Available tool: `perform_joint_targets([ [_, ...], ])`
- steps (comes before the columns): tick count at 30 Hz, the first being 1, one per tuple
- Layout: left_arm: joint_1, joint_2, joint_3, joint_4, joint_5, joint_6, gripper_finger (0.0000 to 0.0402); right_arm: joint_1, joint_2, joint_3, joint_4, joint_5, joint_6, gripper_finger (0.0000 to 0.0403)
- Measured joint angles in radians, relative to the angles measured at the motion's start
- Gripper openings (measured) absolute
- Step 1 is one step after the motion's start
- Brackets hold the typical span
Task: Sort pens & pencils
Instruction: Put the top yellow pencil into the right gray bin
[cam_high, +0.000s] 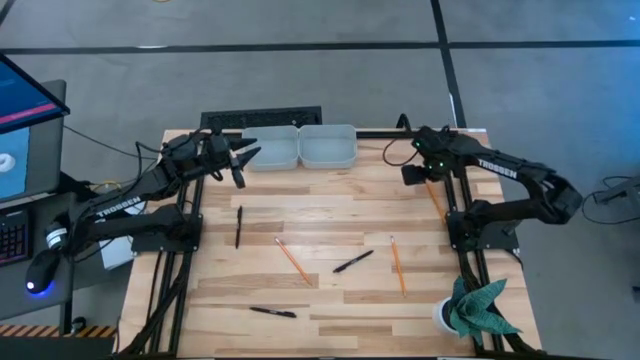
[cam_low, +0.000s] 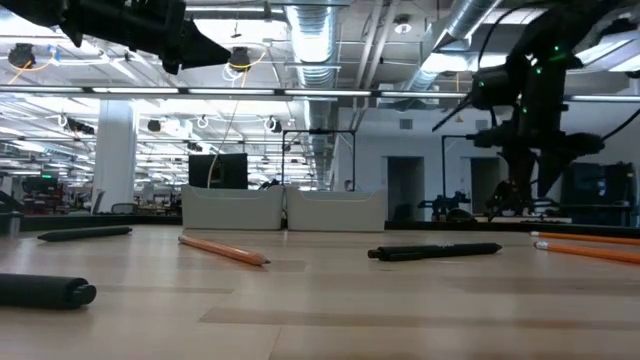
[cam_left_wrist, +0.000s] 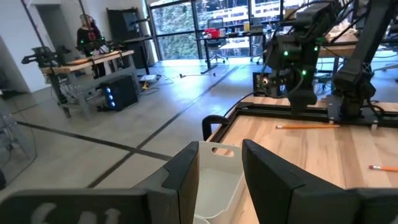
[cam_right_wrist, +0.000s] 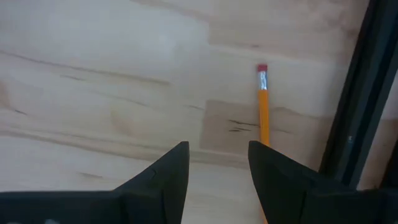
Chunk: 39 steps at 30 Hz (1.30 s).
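The pens (cam_high: 238, 226) and pencils (cam_high: 291, 258) lie scattered and well apart on the worktop (cam_high: 340, 190), none yet in the two pale bins (cam_high: 300, 147) at its far edge, so the sorting looks barely begun: three black pens toward the left and middle, two orange pencils in the middle and a third just beside the right arm's base. The right gripper (cam_right_wrist: 217, 165) hangs over that third pencil (cam_right_wrist: 263, 106) with its fingers apart and empty, apparently lining up a pick. The left gripper (cam_left_wrist: 221, 165) hovers above the left bin, fingers partly open and holding nothing, probably because that is where it drops things.
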Motion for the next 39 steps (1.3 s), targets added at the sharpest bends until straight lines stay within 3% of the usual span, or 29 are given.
perform_joint_targets([
  [17, 0.0, 0.0, 0.0, 0.003, -0.032, -0.027, 0.0114, -0.16, 0.042, -0.117, 0.116, -0.04, -0.132, 0.0187],
  [29, 0.0, 0.0, 0.0, 0.002, -0.033, -0.029, 0.0114, -0.172, 0.236, -0.111, 0.151, -0.047, -0.163, 0.0186],
  [39, 0.0, 0.0, 0.0, 0.002, -0.039, -0.019, 0.0114, -0.169, 0.19, -0.105, 0.178, -0.039, -0.208, 0.0184],
])
